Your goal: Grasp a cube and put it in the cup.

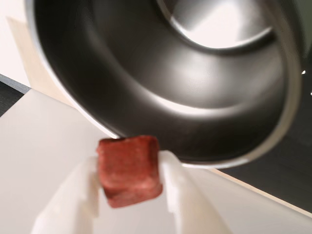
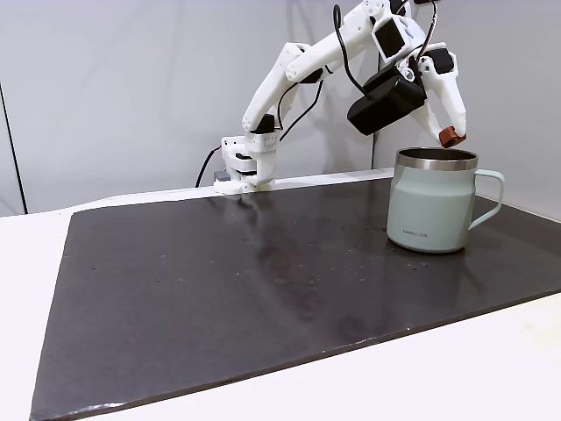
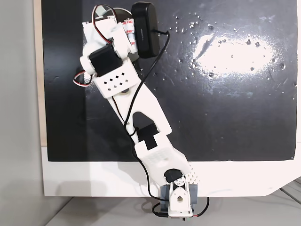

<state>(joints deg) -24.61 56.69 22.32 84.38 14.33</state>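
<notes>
Pinching the cube (image 1: 129,169) between my white fingers (image 1: 73,204), I hold it just above the cup's (image 2: 434,210) steel rim.

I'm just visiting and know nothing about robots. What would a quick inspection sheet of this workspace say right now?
Surface: dark mat on a white table; glare patches on the mat in the fixed view from above.
Job's things: cube, reddish-brown, held above the rim of the cup; cup upright, handle pointing right in the side fixed view.
Clutter: nothing seen.
Gripper: gripper shut on the cube, white fingers either side.
Cables: black cable along the arm; another at the base.
Surroundings: plain grey wall.
</notes>
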